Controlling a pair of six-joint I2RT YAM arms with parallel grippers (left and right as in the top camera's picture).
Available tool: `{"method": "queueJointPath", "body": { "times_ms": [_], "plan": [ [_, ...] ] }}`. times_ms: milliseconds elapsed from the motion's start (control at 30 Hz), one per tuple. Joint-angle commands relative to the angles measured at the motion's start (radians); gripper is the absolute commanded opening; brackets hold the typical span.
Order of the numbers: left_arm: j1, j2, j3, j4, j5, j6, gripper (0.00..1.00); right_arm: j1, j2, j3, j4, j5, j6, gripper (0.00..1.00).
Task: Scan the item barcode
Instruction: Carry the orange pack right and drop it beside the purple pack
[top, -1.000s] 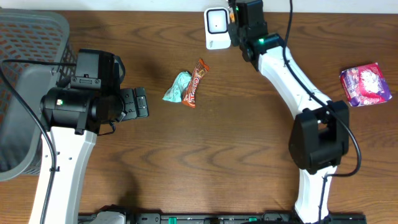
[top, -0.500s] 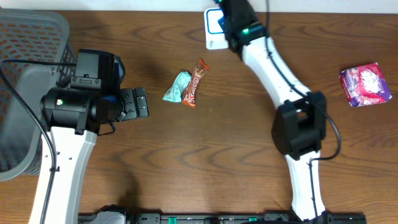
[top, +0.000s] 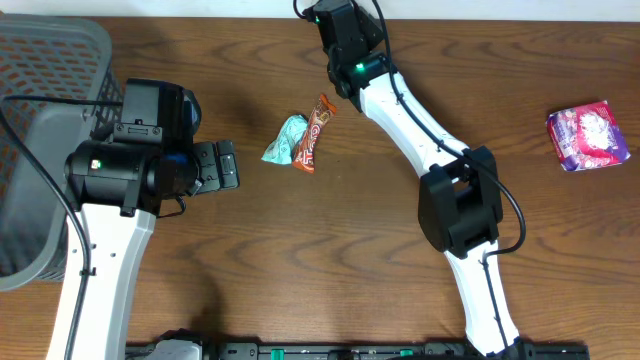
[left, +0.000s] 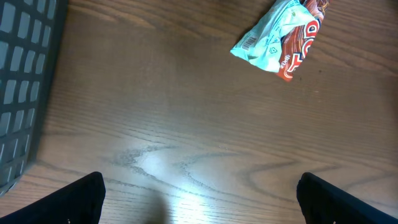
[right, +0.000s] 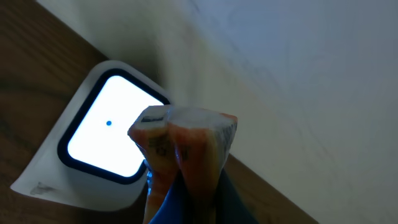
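Orange-and-white crinkled foil packet (right: 183, 143) is pinched in the right gripper (right: 186, 200), just before the white box scanner (right: 93, 144) and its lit window. No barcode shows. Likely best: turn the coded face squarely to the window and hold steady. The left gripper (left: 205, 199) hangs spread, empty.

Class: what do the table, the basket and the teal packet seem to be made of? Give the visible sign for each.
Table: wood or wood-look laminate, semi-gloss; grain lines and a light glare.
Basket: probably grey moulded plastic, matt; a regular grid of holes.
Teal packet: thin plastic film, slightly shiny; creases and a printed barcode.
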Motion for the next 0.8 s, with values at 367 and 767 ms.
{"method": "queueJointPath", "body": {
  "times_ms": [367,767],
  "plan": [
    [0.005,0.003,0.005,-0.003,-0.009,-0.006,0.98,-0.036,0.021,0.06,-0.049,0.068,0.185,0.01],
    [0.005,0.003,0.005,-0.003,-0.009,-0.005,0.98,-0.273,0.021,0.232,-0.539,0.068,0.249,0.01]
  ]
}}
